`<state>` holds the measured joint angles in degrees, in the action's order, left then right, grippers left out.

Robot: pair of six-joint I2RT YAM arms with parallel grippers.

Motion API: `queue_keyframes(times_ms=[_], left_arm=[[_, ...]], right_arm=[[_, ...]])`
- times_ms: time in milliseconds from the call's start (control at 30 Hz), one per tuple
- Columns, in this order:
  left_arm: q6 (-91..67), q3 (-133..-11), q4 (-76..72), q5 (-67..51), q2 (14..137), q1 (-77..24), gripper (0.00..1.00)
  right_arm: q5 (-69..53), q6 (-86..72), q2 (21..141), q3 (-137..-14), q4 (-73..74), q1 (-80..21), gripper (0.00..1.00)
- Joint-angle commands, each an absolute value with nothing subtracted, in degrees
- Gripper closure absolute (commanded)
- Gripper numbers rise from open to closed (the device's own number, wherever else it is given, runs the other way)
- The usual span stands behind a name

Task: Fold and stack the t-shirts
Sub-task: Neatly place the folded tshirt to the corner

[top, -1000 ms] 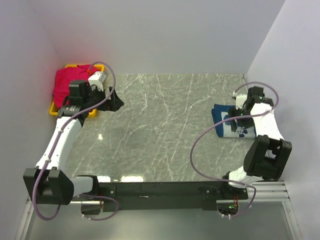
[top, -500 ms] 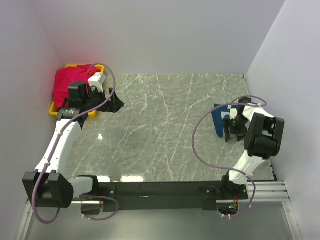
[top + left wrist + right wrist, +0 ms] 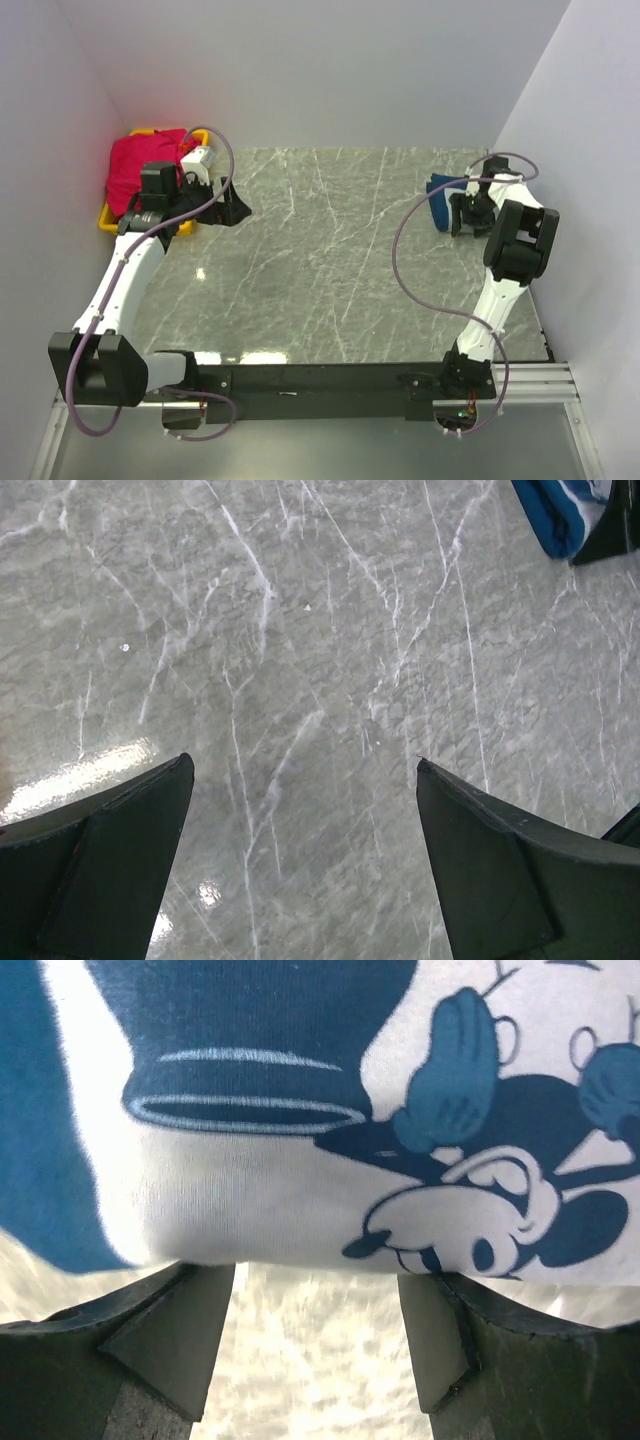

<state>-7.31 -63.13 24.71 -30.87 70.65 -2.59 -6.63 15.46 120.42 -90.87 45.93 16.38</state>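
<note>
While the red-pink t-shirt (image 3: 140,165) sits bunched up in the yellow bin (image 3: 108,218), the navy t-shirt (image 3: 438,205) lies folded way across the marble table (image 3: 320,260) from that bin, over at the opposite side. Its white cartoon print (image 3: 470,1210) fills the right wrist cam. At that shirt's edge, far from the bin, the right gripper (image 3: 316,1272) has its fingers spread with nothing pinched. Just beside the bin, the left gripper (image 3: 302,763) hovers over bare marble, fingers wide apart too.
</note>
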Motion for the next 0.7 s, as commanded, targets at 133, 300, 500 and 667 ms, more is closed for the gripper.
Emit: queue_keyframes(times_ms=[133,300,500,667], left_arm=[[-7.4,-64.5,23.8,-32.3,70.8,-2.6,0.01],[-7.0,-65.5,25.1,-32.3,71.7,-2.6,0.01],[-7.1,-65.3,25.0,-32.1,72.7,-2.6,0.01],[-7.0,-65.3,25.5,-32.1,73.9,-2.6,0.01]], right_arm=[[-8.4,14.2,126.9,-105.2,44.4,16.4,0.27],[-8.4,15.4,132.6,-114.8,46.5,16.3,0.27],[-7.1,17.2,136.7,-120.2,45.6,15.6,0.26],[-6.9,17.4,138.5,-122.3,43.7,15.3,0.25]])
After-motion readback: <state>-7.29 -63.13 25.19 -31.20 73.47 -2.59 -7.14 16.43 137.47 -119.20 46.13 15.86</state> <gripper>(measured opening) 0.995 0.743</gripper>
